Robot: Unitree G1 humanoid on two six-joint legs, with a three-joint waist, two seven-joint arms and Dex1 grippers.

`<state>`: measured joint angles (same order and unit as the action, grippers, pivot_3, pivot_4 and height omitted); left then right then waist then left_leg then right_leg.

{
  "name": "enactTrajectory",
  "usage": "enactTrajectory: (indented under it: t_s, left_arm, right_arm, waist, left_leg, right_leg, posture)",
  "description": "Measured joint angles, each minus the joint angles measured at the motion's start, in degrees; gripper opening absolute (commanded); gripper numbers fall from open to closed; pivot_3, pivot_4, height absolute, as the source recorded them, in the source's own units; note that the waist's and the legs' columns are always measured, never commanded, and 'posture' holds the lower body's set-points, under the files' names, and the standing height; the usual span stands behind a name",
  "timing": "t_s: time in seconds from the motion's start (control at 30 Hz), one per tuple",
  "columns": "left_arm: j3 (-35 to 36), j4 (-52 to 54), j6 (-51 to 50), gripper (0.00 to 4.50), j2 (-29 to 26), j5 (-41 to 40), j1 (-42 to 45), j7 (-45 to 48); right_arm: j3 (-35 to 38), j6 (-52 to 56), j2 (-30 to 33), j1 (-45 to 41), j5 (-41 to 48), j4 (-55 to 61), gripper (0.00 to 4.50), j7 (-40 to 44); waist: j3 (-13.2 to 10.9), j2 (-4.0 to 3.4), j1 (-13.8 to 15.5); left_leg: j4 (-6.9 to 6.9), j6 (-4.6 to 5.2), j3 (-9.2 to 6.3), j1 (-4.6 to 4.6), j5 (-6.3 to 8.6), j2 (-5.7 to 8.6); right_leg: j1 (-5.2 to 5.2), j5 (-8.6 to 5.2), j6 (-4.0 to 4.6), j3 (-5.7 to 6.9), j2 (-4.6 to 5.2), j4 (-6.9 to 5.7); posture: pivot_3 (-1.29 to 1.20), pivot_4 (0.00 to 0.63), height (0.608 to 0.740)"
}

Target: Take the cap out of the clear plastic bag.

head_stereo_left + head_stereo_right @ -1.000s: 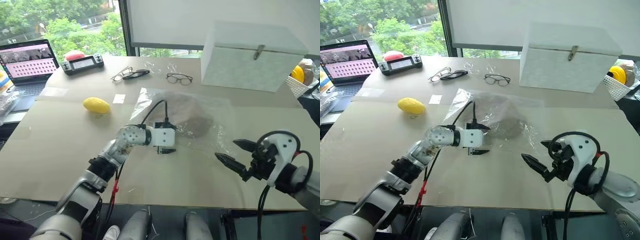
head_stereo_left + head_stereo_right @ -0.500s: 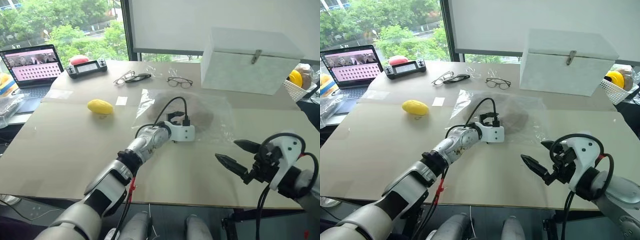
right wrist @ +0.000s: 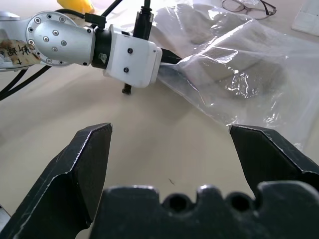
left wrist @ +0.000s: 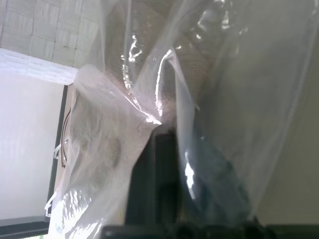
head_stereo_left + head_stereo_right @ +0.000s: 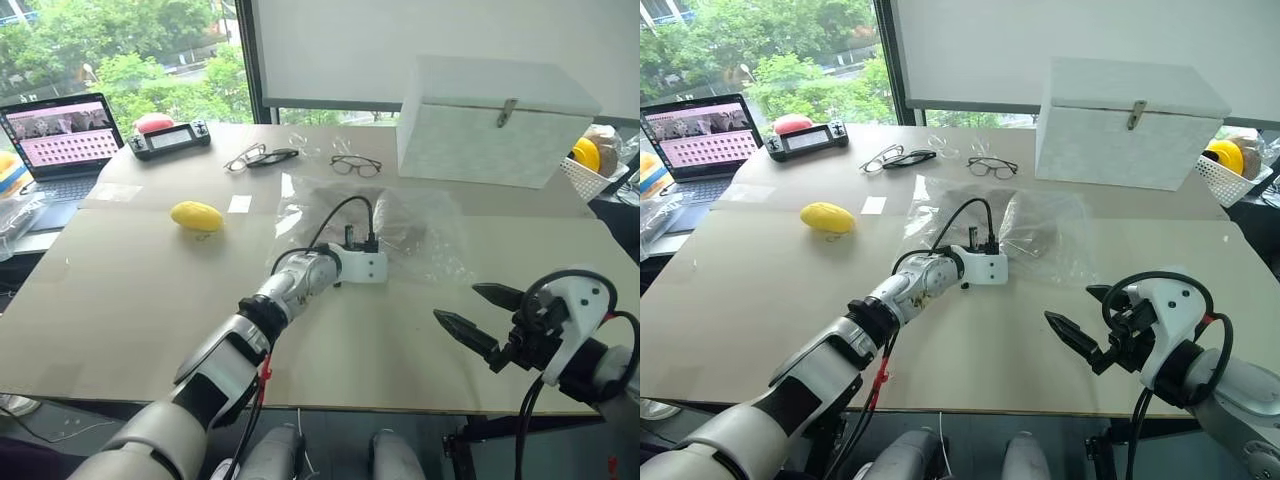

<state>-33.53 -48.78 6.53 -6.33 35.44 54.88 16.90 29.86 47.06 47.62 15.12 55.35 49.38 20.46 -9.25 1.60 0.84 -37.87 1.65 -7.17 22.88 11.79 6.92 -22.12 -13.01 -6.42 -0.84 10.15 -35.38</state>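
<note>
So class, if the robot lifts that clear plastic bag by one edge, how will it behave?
The clear plastic bag is thin and crinkled, so it will probably drape limply. Its shiny film bunches at the left pincer, so it may slip. The cap inside could slide.

The right gripper (image 3: 169, 149) was wide open above the table (image 3: 149, 149). The left gripper (image 3: 167, 62) pinched the clear plastic bag (image 3: 239, 74).
</note>
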Motion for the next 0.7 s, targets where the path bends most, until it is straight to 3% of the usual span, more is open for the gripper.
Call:
enactTrajectory:
  t_s: [0.17, 0.27, 0.33, 0.47, 0.6, 0.7]
  left_arm:
    - [0.5, -1.1, 0.9, 0.05, 0.1, -0.1, 0.2, -0.7]
    - [1.6, -2.9, 6.6, 0.05, -0.9, -1.7, 0.3, -2.0]
    - [1.4, -4.9, 15.1, 0.05, -4.2, -2.0, 0.8, -3.0]
    - [1.1, -11.1, 33.6, 0.05, -15.9, -1.0, 4.0, -5.5]
    - [1.1, -15.1, 47.5, 0.05, -21.7, 0.4, 7.7, -8.5]
    - [0.3, -18.1, 65.9, 0.05, -28.2, 2.7, 9.6, -11.2]
  right_arm:
    - [0.0, 0.0, 0.0, 0.0, 0.0, 0.1, 4.5, -0.6]
    - [-0.1, 0.0, -0.2, -0.1, 0.0, 0.3, 4.5, -1.1]
    - [-0.3, 0.0, -0.4, -0.3, 0.0, 0.4, 4.5, -1.3]
    - [-0.3, 0.0, -0.4, -0.1, -0.3, 0.3, 4.5, -1.3]
    - [-0.4, -0.1, -0.4, -0.5, -0.9, -0.2, 4.5, -1.1]
    - [-0.6, -0.2, -0.4, -0.8, -1.3, -0.4, 4.5, -0.8]
  waist:
    - [0.1, -0.07, 0.0]
    - [0.1, -0.11, -0.1]
    - [0.0, -0.05, -0.5]
    - [-0.1, 0.11, -1.2]
    - [-0.1, 0.17, 0.2]
    - [-0.2, 0.3, 0.4]
  left_leg:
    - [0.0, 0.0, 0.0, 0.0, 0.0, -0.01]
    - [0.01, 0.0, 0.0, 0.02, 0.0, -0.04]
    - [0.04, 0.0, 0.05, 0.09, 0.0, -0.08]
    - [0.06, -0.01, 0.09, 0.58, 0.0, -0.01]
    - [0.05, 0.11, 0.05, 0.9, 0.07, 0.31]
    - [0.05, 0.15, 0.08, 0.96, 0.24, 0.3]
  right_leg:
    - [0.0, 0.0, 0.0, 0.0, 0.0, 0.0]
    - [-0.05, 0.0, 0.0, 0.0, 0.0, 0.0]
    - [-0.21, 0.0, 0.0, -0.02, -0.01, -0.02]
    - [-0.83, 0.06, 0.08, -0.07, -0.01, -0.01]
    - [-1.09, 0.38, 0.5, 0.0, 0.24, -0.06]
    - [-1.1, 0.42, 0.53, 0.0, 0.24, 0.2]
  posture:
    - [0.0, 0.15, 0.74]
    - [0.0, 0.15, 0.74]
    - [0.0, 0.15, 0.74]
    - [0.0, 0.15, 0.74]
    - [0.0, 0.15, 0.74]
    - [0.0, 0.15, 0.74]
